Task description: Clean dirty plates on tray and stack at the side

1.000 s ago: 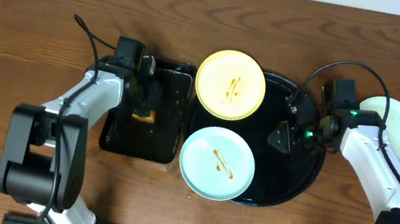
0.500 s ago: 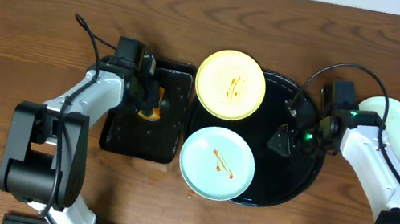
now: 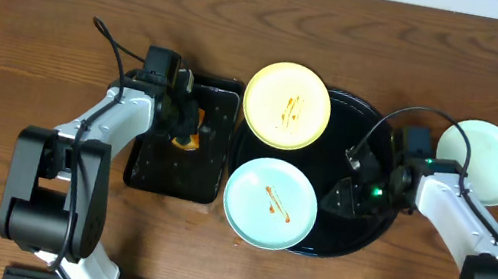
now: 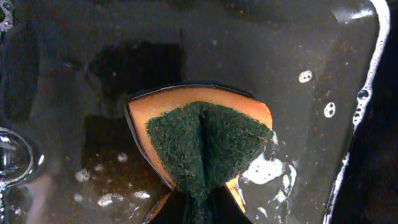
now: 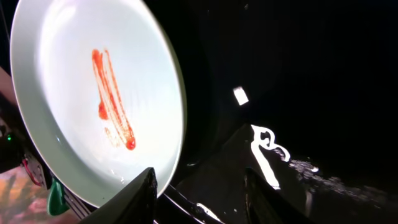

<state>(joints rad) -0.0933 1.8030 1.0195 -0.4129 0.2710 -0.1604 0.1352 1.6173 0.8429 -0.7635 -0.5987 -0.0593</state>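
Note:
A pale yellow plate (image 3: 285,105) with orange sauce streaks rests on the back left of the round black tray (image 3: 359,229). A mint plate (image 3: 271,202) with a red streak sits at the tray's front left, also seen in the right wrist view as the mint plate (image 5: 74,81). Another mint plate (image 3: 482,160) lies on the table to the right of the tray. My right gripper (image 3: 347,191) (image 5: 202,199) is open over bare tray, its left finger close to the streaked plate's rim. My left gripper (image 3: 186,132) (image 4: 202,211) is shut on an orange and green sponge (image 4: 202,140).
A smaller black rectangular tray (image 3: 163,171) holding soapy water (image 4: 93,74) stands left of the round tray; the sponge is over it. Brown wooden table (image 3: 34,33) surrounds everything. A white wall edge runs along the far side.
My left gripper has closed on the sponge in the rectangular tray. My right gripper has moved forward over the round tray, nearer the streaked mint plate.

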